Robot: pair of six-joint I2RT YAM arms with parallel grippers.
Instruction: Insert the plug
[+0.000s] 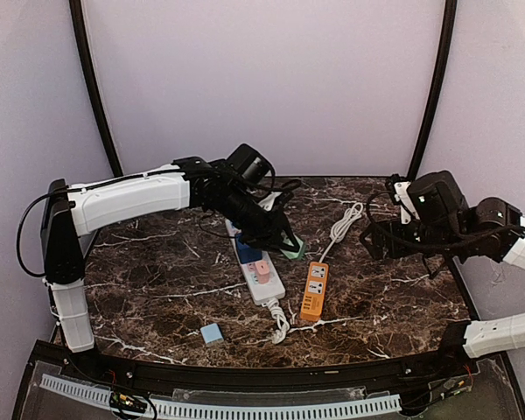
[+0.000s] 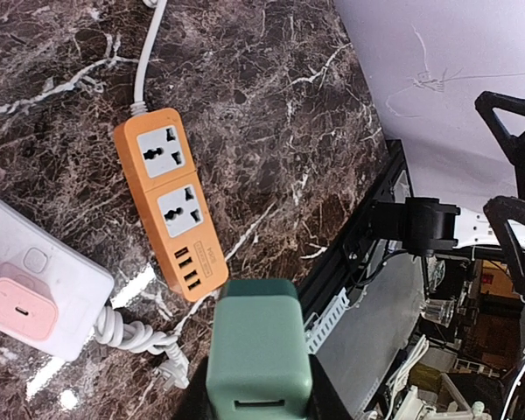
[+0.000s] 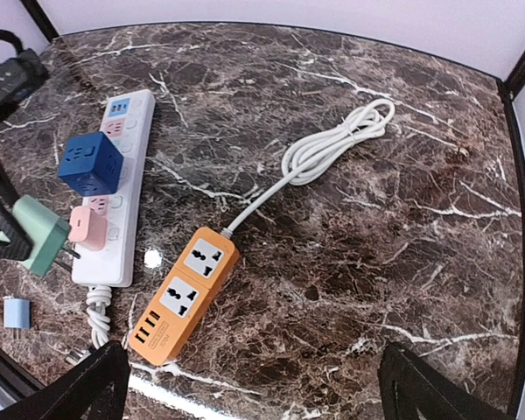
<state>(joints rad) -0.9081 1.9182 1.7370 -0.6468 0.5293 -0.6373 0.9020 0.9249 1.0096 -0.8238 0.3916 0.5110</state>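
My left gripper point(image 1: 284, 243) is shut on a green plug point(image 2: 254, 350), gripping it by its sides. It holds the plug point(image 1: 291, 249) in the air, between the white power strip point(image 1: 258, 273) and the orange power strip point(image 1: 314, 290). In the right wrist view the green plug point(image 3: 39, 232) shows metal prongs pointing at the white strip point(image 3: 118, 192). The orange strip point(image 2: 169, 201) lies flat with two free sockets and a row of USB ports. My right gripper point(image 3: 255, 385) hangs open and holds nothing, above the table to the right of the orange strip point(image 3: 185, 291).
A blue cube adapter point(image 3: 89, 163) and a pink plug point(image 3: 87, 226) sit in the white strip. A small light-blue plug point(image 1: 212, 333) lies near the front edge. The orange strip's white cable point(image 3: 332, 144) is coiled toward the back right. A bundled white cord point(image 1: 280, 322) trails from the white strip.
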